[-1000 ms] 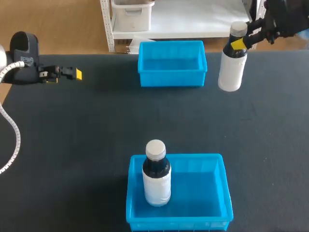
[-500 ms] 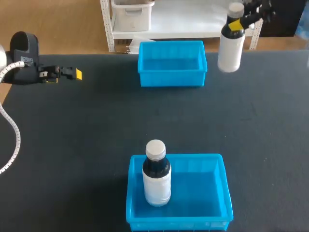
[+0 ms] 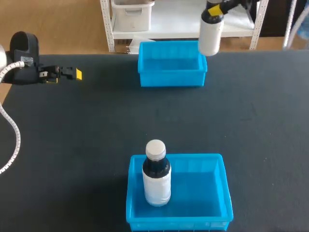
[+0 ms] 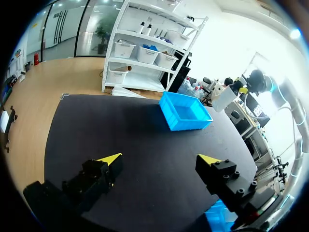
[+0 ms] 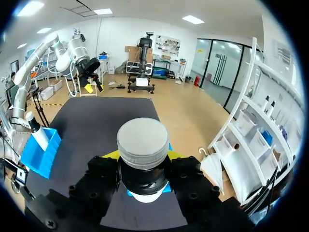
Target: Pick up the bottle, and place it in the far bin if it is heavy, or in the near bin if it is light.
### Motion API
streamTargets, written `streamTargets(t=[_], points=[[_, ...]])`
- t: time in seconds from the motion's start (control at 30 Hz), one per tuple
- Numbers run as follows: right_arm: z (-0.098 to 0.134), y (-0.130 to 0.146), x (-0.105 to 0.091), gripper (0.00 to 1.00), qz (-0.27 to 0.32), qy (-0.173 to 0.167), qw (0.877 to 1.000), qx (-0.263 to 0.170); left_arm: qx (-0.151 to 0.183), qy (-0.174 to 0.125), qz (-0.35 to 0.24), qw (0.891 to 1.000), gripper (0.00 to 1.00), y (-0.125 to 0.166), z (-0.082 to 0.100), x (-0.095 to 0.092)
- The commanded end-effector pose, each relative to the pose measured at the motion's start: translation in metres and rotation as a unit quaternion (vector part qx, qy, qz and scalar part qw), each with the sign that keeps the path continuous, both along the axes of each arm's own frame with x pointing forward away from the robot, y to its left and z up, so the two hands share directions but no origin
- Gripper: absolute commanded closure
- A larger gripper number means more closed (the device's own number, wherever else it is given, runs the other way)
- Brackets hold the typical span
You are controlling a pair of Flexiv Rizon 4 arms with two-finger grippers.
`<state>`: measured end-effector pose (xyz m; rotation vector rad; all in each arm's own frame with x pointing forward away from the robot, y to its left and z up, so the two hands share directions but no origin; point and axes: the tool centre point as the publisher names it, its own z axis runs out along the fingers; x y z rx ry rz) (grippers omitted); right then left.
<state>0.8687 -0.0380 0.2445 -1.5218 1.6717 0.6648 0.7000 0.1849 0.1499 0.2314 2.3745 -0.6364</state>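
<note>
The bench (image 3: 77, 145) has a dark, flat top. A blue far bin (image 3: 171, 79) sits close to its back edge. A blue near bin (image 3: 203, 188) sits at its front edge. The two bins are well apart, with bare dark bench between them. A second bottle (image 3: 156, 176) stands upright in the left side of the near bin. It has a white body, a dark neck and a grey cap.

The right claw (image 3: 216, 8) is up high at the back. It is closed on the bottle (image 3: 210, 34). In the right wrist view both yellow tips press on the dark neck from two sides, just under the grey cap. The bottle hangs in the air and touches nothing else. From above, its bottom end lines up with the far bin's back right corner. I cannot tell if it is fully over the bin.

The left claw (image 3: 72, 74) is near the left edge of the bench, well apart from both bins. Its two fingers (image 4: 110, 158) are spread wide and hold nothing. Dark bench lies ahead of it, up to the far bin.
</note>
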Motion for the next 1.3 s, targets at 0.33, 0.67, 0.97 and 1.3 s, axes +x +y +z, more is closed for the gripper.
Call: streamTargets(t=[0.33, 0.67, 0.97, 1.3], points=[[-0.016, 0.068, 0.039, 1.0, 0.108, 0.035, 0.994, 0.003, 0.0, 0.0, 0.0, 1.0, 0.0, 0.0, 0.0, 0.0], [-0.034, 0.105, 0.043, 1.0, 0.148, 0.045, 0.988, 0.008, 0.0, 0.0, 0.0, 1.0, 0.0, 0.0, 0.0, 0.0], [-0.053, 0.126, 0.042, 1.0, 0.171, 0.059, 0.983, 0.011, 0.0, 0.0, 0.0, 1.0, 0.0, 0.0, 0.0, 0.0], [-0.069, 0.138, 0.048, 1.0, 0.187, 0.09, 0.978, 0.019, 0.0, 0.0, 0.0, 1.0, 0.0, 0.0, 0.0, 0.0]])
